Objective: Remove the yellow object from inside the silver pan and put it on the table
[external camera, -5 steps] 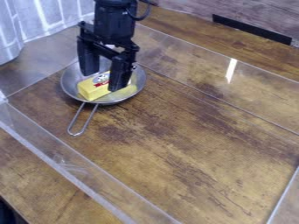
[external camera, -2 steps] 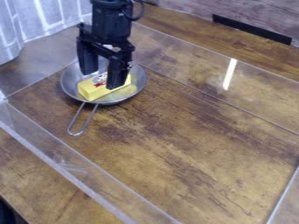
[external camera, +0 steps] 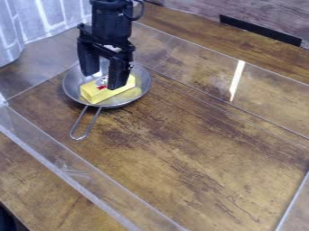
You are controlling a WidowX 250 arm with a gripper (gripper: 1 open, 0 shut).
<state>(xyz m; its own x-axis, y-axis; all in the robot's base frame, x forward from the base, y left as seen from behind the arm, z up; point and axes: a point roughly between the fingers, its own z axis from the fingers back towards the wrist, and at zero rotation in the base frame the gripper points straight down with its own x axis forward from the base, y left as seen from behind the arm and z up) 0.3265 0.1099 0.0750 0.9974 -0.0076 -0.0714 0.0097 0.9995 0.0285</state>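
The silver pan rests at the upper left of the table, its thin wire handle pointing toward the front. The yellow object lies inside the pan, a small block with a white and red mark partly hidden by the fingers. My black gripper points straight down over the pan, open, with its two fingers standing on either side of the block's far end. Nothing is gripped between them.
A transparent sheet with raised edges covers the wood and gives bright reflections. White curtain-like material hangs at the upper left corner. A dark ledge runs along the back.
The gripper has shifted slightly left and risen a little above the pan, staying open. The block and pan have not moved.
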